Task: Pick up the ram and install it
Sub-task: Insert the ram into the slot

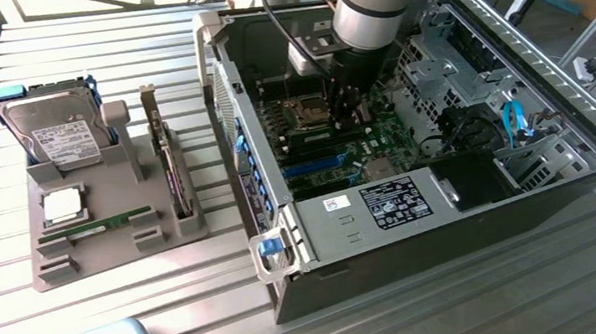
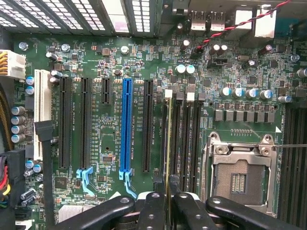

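The ram [image 2: 168, 143] shows edge-on in the wrist view as a thin green strip. It runs along the outermost black memory slot [image 2: 173, 139], on the side away from the empty processor socket [image 2: 238, 179]. My gripper [image 2: 168, 203] is shut on its near end, with a black finger [image 2: 152, 206] pressed to each side. I cannot tell whether the stick is seated in the slot. In the exterior view my gripper [image 1: 345, 111] reaches down into the open computer case [image 1: 393, 207], just beside the socket [image 1: 305, 114].
A blue expansion slot [image 2: 126, 124] and black ones lie beside the memory slots. Outside the case, on the exterior view's left, a grey tray [image 1: 117, 255] carries a hard drive [image 1: 58, 131], a silver chip [image 1: 63, 206], another green stick [image 1: 97, 227] and an upright expansion card [image 1: 169, 169].
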`<state>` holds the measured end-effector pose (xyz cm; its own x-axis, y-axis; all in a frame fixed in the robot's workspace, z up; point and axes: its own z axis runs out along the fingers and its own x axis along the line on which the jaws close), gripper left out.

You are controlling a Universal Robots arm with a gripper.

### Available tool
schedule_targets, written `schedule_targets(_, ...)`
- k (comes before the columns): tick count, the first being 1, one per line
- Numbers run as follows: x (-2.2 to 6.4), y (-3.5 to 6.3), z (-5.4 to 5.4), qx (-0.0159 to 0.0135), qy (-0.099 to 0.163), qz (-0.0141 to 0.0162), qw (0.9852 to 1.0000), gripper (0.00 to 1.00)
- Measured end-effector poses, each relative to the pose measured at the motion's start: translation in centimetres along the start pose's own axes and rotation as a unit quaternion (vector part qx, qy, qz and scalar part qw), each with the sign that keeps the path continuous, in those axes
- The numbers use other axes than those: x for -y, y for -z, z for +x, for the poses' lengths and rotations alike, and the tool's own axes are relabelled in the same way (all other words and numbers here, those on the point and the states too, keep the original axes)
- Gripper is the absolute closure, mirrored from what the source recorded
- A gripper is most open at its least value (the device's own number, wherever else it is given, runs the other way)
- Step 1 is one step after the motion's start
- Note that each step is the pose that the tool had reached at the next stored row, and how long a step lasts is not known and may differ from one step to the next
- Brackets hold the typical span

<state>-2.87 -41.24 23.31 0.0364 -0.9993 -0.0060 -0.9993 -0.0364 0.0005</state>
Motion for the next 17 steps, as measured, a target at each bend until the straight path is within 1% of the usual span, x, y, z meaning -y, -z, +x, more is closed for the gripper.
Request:
schedule_targets(4, 0.27, 0.0, 0.01, 0.0, 0.0, 0.0, 1.0, 0.86)
schedule_targets(13, 0.27, -0.02, 0.05, -0.0001, -0.001, 0.0, 1.0, 0.86)
schedule_targets(17, 0.3, -0.21, 0.05, -0.0001, -0.001, 0.0, 1.0, 0.86)
